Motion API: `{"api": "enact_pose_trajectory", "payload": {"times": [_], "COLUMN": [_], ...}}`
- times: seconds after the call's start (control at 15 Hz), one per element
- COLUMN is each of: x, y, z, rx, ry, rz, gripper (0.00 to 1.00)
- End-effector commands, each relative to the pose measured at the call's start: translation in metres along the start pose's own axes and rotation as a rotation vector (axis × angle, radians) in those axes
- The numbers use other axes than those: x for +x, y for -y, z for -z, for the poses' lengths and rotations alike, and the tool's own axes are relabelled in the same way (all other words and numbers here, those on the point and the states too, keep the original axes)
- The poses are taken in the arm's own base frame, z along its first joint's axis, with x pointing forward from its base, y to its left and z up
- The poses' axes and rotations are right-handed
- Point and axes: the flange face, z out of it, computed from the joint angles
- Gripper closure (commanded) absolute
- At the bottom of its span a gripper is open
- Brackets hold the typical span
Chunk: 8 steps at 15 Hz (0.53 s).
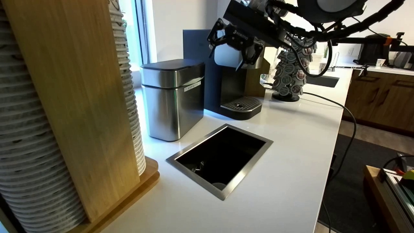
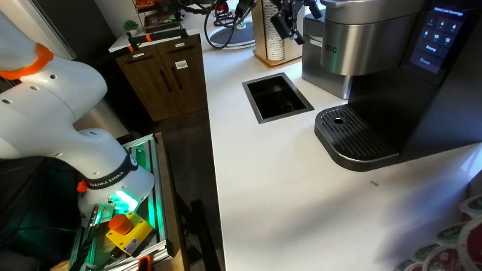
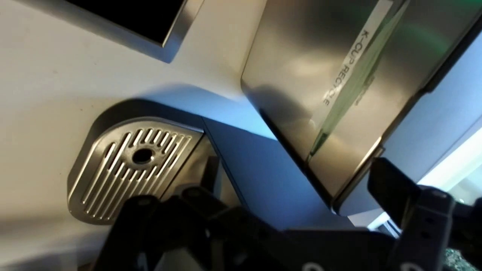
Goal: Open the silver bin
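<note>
The silver bin (image 1: 161, 111) stands on the white counter beside the coffee machine, with its dark grey lid (image 1: 176, 64) shut. In an exterior view the bin (image 2: 324, 73) is partly hidden behind the coffee machine. In the wrist view its steel side (image 3: 297, 64) bears a "K-CUP RECYCLE" label. My gripper (image 1: 225, 60) is open and empty, raised in front of the coffee machine's upper part and apart from the bin. In the wrist view the spread fingers (image 3: 295, 169) show the bin's lid corner between them. How far the fingertips are from the lid, I cannot tell.
The black coffee machine (image 1: 195, 48) with its drip tray (image 2: 357, 131) adjoins the bin. A steel-rimmed recessed opening (image 1: 247, 170) lies in front of the bin. A wooden cup holder (image 1: 81, 106) and a pod stand (image 1: 288, 76) stand on the counter. A cable (image 1: 351, 136) hangs over the edge.
</note>
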Motion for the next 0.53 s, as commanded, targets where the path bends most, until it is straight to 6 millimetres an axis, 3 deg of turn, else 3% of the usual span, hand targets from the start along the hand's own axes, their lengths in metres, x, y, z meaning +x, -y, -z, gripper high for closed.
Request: {"api": "enact_pose_trajectory", "payload": {"times": [0.0, 0.47], "x": [-0.019, -0.024], "y": [0.006, 0.016], "z": [-0.008, -0.001], "rx": [0.002, 0.108], "ry": [0.119, 0.233], "rz": [-0.005, -0.046], "gripper": [0.0, 0.0]}}
